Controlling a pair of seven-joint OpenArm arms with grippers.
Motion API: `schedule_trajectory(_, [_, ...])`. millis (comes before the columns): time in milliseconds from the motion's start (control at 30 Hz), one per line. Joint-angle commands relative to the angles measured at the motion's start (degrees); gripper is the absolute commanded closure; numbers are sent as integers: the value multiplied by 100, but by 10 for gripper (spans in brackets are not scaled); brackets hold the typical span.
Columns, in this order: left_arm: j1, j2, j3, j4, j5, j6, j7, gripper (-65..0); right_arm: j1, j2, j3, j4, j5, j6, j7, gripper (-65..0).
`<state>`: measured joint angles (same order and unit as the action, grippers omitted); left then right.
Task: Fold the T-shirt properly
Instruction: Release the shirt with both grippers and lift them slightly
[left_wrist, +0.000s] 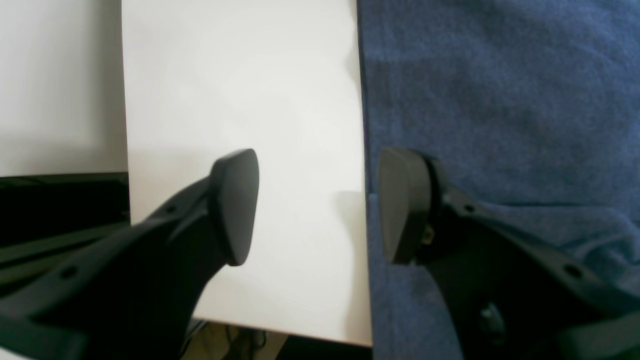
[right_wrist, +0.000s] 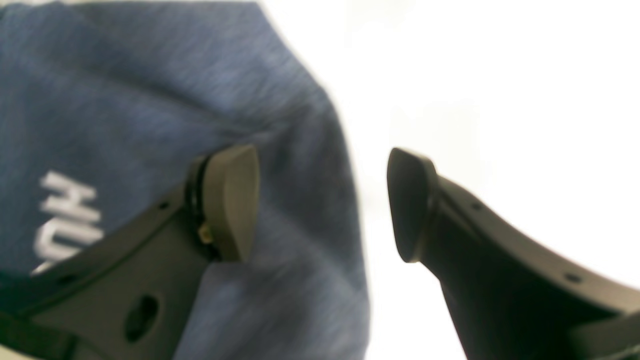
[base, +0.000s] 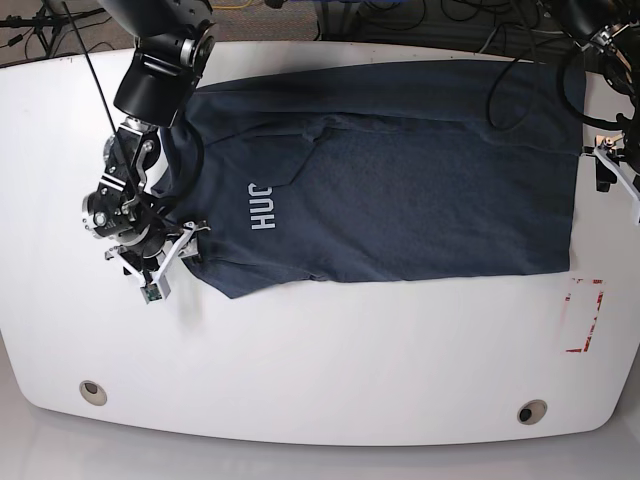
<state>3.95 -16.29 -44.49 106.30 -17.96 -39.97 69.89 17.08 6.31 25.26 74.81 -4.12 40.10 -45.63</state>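
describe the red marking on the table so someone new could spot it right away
On the white table, look past the hem end of the dark navy T-shirt, toward the side of the left arm. The red marking lies there on bare tabletop: thin broken red lines forming a partial rectangle, the only coloured mark on the table.

The T-shirt (base: 400, 170) is dark heathered navy blue and lies spread sideways across the far half of the white worktop (base: 320, 360), its long axis running left to right. Its right hem edge is straight and close to the worktop's right end; its near edge runs fairly straight too. White block lettering reading "HUC" (the rest is hidden in a fold) sits left of the middle, turned on its side. A diagonal crease runs from the lettering toward the far edge, and the left part is folded over and slightly rumpled.
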Motion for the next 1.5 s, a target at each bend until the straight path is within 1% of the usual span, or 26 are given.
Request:
schedule_trajectory(0, [-65,-124,-30,100,-20,-3,-39,-351,248,95,2,-346,56,-14,462,-385])
schedule_trajectory(67, [-65,-133,-30,100,-20,-3,-39,-351,292,209,2,-637,56,-32,708,-385])
schedule_trajectory(200, [-47,-133,-30,91,-20,-3,-39,-351,371,271,2,-1146,56,-58,1059,-385])
schedule_trajectory(367, [-65,-133,-30,64,-11,-3,-39,-351,380,271,2,-1393,56,-58,1121,-385])
schedule_trajectory(433, [-74,-133,-30,64,-11,-3,-39,-351,353,235,-7,-1401,56,-58,1121,-385])
schedule_trajectory(533, [-100,-133,-30,56,-11,-3,-39,-353,248,68,-16,-1401,56,-49,1121,-385])
schedule_trajectory(667, [-399,-133,-30,20,7,-3,-39,-356,204,-81,-24,-1393,38,-49,1121,-385])
schedule_trajectory(733, [-504,-133,-13,-85,86,-3,-39,-357,178,-134,-24,-1401,38,-58,1121,-385])
schedule_trajectory(800, [-689,-160,-4,-296,305,-3,-57,-357,81,-195,-24,-1401,30,-58,1130,-377])
schedule_trajectory(867, [-944,-230,5,-516,543,-3,-101,-357,46,-222,-24,-1401,30,-58,1138,-339])
schedule_trajectory(900, [-1058,-247,5,-648,631,-3,-127,-357,46,-222,-24,-1401,30,-58,1147,-309])
schedule_trajectory(933, [-1199,-256,5,-832,745,-3,-171,-358,37,-222,-24,-1401,47,-58,1147,-260])
schedule_trajectory(967, [-1278,-256,5,-947,807,-3,-206,-358,37,-222,-24,-1401,47,-58,1147,-231])
schedule_trajectory(1000, [-1454,-256,14,-1237,965,-3,-338,-358,37,-222,-24,-1410,47,-58,1156,-155])
schedule_trajectory(1067, [-1630,-256,14,-1562,1123,-3,-523,-360,37,-222,-24,-1410,47,-67,1156,-73])
schedule_trajectory(1100, [-1744,-256,14,-1773,1229,-3,-646,-367,37,-222,-24,-1410,47,-67,1156,-17])
schedule_trajectory(1133, [-1823,-256,14,-1922,1299,-3,-734,-375,37,-222,-24,-1410,47,-67,1156,0])
schedule_trajectory(1300, [-2307,-256,14,-3021,1756,-3,-1270,-435,37,-204,-24,-1410,47,-67,1156,-5])
schedule_trajectory(1467, [-2641,-256,14,-4006,1985,1,-1639,-447,37,-204,-24,-1401,30,-67,1156,0])
